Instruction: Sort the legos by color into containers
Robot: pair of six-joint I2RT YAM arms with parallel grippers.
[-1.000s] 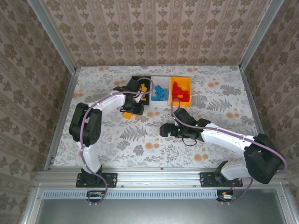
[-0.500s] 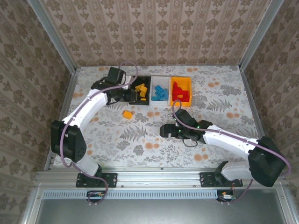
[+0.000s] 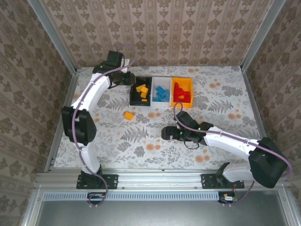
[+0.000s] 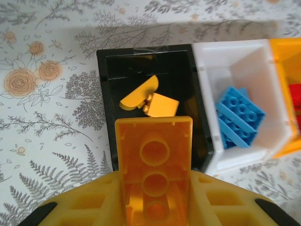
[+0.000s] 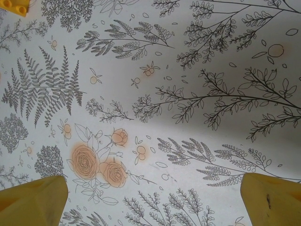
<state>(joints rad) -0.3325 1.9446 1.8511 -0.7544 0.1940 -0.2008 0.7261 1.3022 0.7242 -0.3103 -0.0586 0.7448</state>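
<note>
Top view: three bins stand in a row along the middle of the table's (image 3: 216, 99) far edge: black bin (image 3: 135, 100) left, white bin (image 3: 162, 81) in the middle, orange-yellow bin (image 3: 182, 80) right. Orange-yellow bricks (image 3: 140, 88) lie in the black bin, blue bricks (image 3: 161, 92) in the white, red bricks (image 3: 181, 92) in the orange-yellow. One loose brick (image 3: 127, 115), orange-yellow, lies on the table just near of the black bin. The left gripper (image 3: 126, 79) is at that bin's far left corner. The right gripper (image 3: 164, 132) is over mid-table, well apart from the bins.

Left wrist: the left gripper (image 4: 155, 209) is clamped on a held brick (image 4: 154, 150), orange-yellow, hollow underside toward us. Beyond it we see the black bin (image 4: 122, 70) with two orange-yellow bricks (image 4: 162, 104), the white bin (image 4: 235, 56) with blue bricks (image 4: 240, 115), and part of the orange-yellow bin (image 4: 287, 61).

Right wrist: the right gripper (image 5: 153, 202) is spread wide, with bare floral cloth between its fingertips (image 5: 33, 200). The loose brick (image 5: 16, 5) shows at the top left corner.
</note>
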